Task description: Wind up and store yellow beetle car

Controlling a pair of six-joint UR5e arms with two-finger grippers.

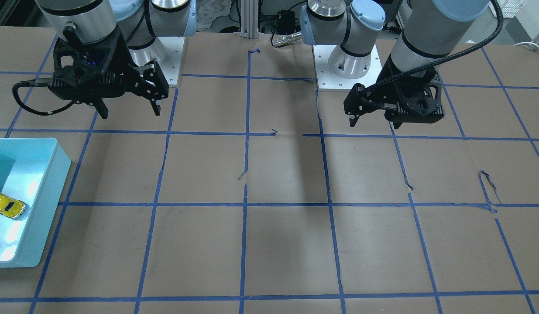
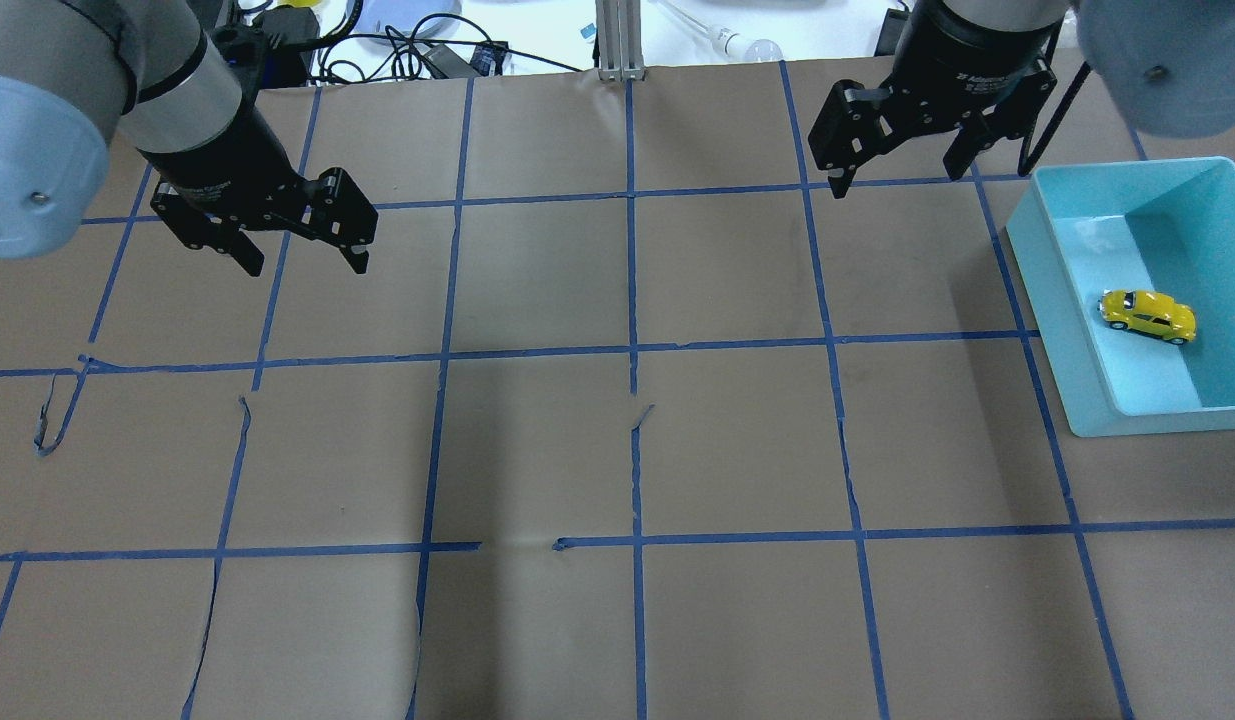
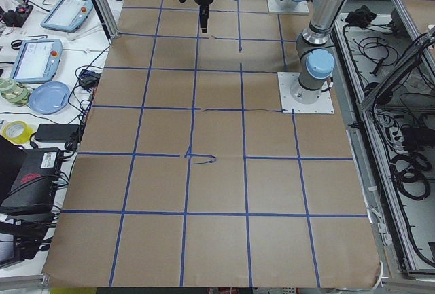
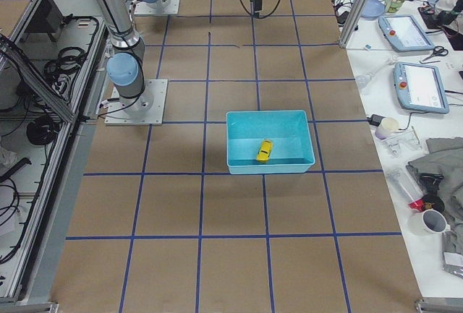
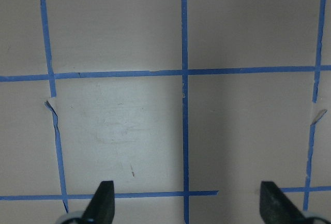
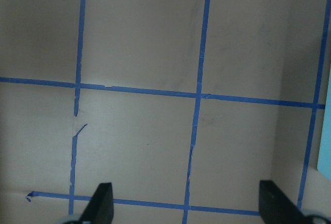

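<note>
The table is covered in brown paper marked with a blue tape grid, torn in places. A white bench beyond its far edge holds tablets, cups and cables. Lighting is even, with soft shadows.

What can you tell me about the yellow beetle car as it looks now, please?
The yellow beetle car is a tiny, glossy, bright-yellow toy with a rounded body, dark windows and a black roof mark. It rests upright on its wheels on the floor of the light-blue bin, at a slant to its walls; only the bin touches it.
</note>
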